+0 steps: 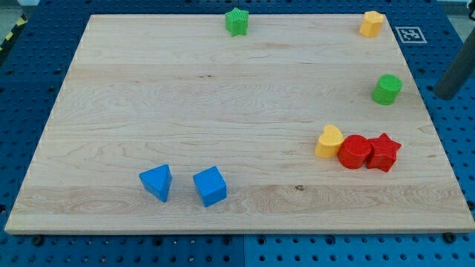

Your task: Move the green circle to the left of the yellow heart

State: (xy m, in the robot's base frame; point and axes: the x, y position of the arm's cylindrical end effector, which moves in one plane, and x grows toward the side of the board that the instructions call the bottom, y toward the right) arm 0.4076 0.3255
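Observation:
The green circle stands near the board's right edge, above the middle. The yellow heart lies lower down and to the left of it, touching a red circle on its right. My rod comes in from the view's right edge. My tip is just off the board's right edge, to the right of the green circle and apart from it.
A red star touches the red circle's right side. A green star and a yellow block sit at the top edge. A blue triangle and a blue cube sit at the bottom left. The wooden board lies on a blue pegboard.

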